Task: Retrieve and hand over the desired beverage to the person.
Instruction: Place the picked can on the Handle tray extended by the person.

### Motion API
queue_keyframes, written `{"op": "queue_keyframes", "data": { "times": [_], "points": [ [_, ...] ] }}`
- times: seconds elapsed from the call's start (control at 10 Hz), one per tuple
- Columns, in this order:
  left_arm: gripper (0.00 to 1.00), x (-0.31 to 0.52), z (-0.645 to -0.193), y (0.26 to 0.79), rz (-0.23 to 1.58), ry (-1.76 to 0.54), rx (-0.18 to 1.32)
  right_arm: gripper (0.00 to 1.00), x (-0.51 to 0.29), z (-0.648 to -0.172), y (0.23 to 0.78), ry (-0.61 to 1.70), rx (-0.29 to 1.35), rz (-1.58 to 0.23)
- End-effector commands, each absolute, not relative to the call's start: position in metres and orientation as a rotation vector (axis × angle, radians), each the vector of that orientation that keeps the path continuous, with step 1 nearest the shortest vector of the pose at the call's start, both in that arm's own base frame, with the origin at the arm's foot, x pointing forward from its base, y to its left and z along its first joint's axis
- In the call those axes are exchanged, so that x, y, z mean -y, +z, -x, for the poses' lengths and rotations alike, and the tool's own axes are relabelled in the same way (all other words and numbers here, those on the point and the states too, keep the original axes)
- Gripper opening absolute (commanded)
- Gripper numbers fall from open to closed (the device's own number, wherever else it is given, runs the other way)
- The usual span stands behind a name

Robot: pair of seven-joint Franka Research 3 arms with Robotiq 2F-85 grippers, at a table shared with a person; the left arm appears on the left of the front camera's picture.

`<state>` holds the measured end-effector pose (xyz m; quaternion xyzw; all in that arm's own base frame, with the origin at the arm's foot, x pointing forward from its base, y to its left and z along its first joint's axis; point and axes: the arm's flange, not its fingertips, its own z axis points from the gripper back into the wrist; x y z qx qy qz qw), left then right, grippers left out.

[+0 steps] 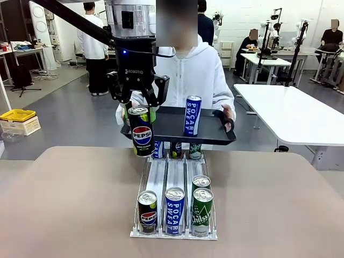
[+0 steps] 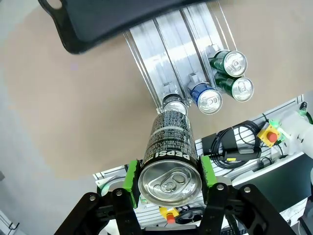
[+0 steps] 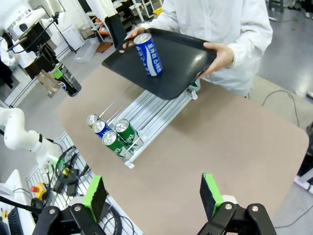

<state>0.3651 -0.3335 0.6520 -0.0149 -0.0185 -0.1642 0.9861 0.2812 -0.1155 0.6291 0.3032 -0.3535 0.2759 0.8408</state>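
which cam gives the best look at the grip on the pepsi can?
Left wrist view: the left gripper has both green pads pressed on the Pepsi can near its top. Front view shows can and logo, fingers partly hiding the contact. Right wrist view shows it small, far off.

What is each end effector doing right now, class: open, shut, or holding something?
Left end effector: closed on the Pepsi can, lifted near the person's black tray.
Right end effector: open, holding nothing.
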Motion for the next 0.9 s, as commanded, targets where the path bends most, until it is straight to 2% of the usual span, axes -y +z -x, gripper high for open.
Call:
{"op": "queue_keyframes", "data": {
  "times": [0.0, 0.6, 0.7, 0.8],
  "points": [
    [0.0, 0.333, -0.363, 0.655, 0.03, -0.322, 0.045, 1.0, 0.115, -0.284, 0.629, 0.597, 0.765, -0.667],
    [0.0, 0.333, -0.363, 0.655, 0.03, -0.322, 0.045, 1.0, 0.115, -0.284, 0.629, 0.597, 0.765, -0.667],
    [0.59, 0.334, -0.365, 0.652, 0.03, -0.331, 0.037, 1.0, 0.115, -0.284, 0.629, 0.597, 0.765, -0.667],
    [0.59, 0.332, -0.379, 0.652, 0.048, -0.38, 0.029, 1.0, 0.115, -0.284, 0.629, 0.597, 0.765, -0.667]
  ]
}}
